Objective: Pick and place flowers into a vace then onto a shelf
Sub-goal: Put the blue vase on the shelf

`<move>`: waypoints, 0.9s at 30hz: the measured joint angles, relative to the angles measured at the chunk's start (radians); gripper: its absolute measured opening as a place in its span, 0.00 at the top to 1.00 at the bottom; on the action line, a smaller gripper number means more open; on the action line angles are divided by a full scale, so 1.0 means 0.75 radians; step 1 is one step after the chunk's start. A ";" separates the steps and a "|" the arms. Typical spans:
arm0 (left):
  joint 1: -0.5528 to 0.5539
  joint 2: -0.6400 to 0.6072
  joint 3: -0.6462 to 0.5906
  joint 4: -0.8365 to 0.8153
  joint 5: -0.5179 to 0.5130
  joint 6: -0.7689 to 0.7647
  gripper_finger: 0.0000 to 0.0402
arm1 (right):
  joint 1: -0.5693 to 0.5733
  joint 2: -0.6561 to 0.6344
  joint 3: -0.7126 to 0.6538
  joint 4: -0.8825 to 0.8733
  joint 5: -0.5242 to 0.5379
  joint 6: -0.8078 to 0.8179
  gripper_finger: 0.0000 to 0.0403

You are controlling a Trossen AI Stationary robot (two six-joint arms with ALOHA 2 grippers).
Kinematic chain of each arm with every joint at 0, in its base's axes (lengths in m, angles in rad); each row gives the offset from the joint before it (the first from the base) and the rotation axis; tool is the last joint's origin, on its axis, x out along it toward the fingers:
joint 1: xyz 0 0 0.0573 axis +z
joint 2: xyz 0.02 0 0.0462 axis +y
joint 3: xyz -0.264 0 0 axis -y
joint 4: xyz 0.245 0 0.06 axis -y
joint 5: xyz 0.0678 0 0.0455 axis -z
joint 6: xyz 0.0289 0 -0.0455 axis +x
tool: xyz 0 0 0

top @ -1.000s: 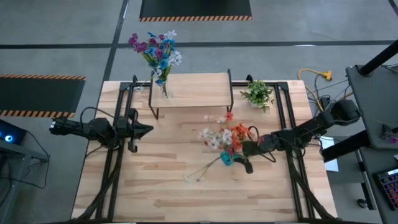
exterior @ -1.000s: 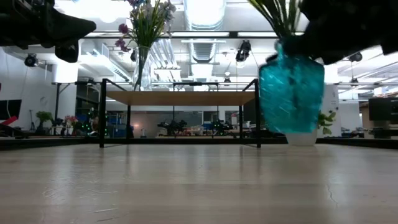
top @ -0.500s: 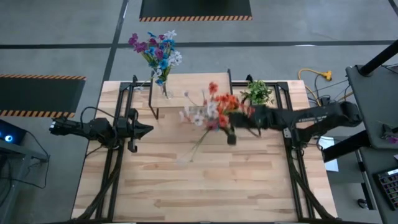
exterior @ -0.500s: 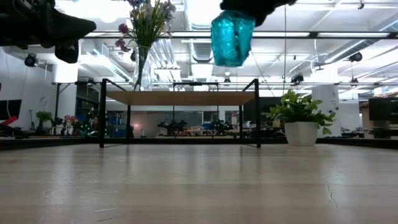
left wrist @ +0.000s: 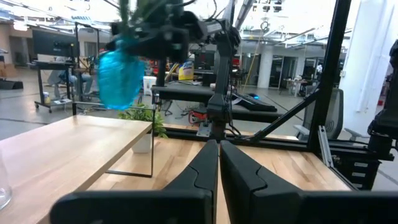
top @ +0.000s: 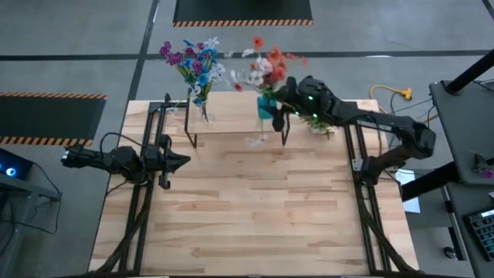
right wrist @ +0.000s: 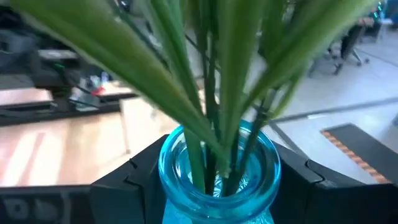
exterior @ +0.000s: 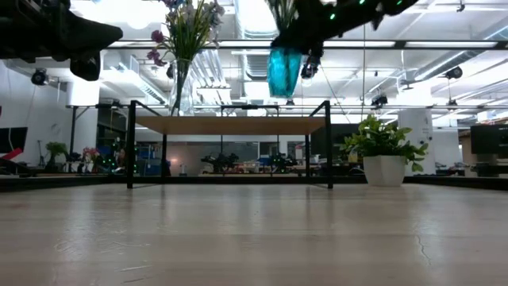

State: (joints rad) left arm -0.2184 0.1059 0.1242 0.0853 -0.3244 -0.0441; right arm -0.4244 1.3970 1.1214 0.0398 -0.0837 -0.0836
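The right gripper holds the blue vase of flowers in its part-open fingers, up in the air above the shelf. If it comes down too near the edge, the vase could tip and fall to the tabletop. The left gripper waits, fingers closed and empty.

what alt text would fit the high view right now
Seen from above, the right gripper holds a blue glass vase of orange and white flowers over the low wood-topped shelf, where a clear vase of purple and blue flowers stands. The left gripper waits, fingers shut.
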 joint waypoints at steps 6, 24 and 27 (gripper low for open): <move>0.000 0.001 0.000 0.000 0.000 0.000 1.00 | -0.087 0.205 0.117 -0.002 -0.118 0.031 0.52; 0.000 0.001 0.000 -0.001 0.000 -0.003 1.00 | -0.117 0.354 0.224 -0.001 -0.149 0.027 0.52; 0.000 0.001 0.000 -0.001 0.000 -0.004 1.00 | -0.116 0.351 0.224 -0.004 -0.148 0.036 0.49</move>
State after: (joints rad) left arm -0.2184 0.1062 0.1242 0.0849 -0.3244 -0.0467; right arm -0.5116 1.6604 1.2896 0.0370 -0.1947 -0.0563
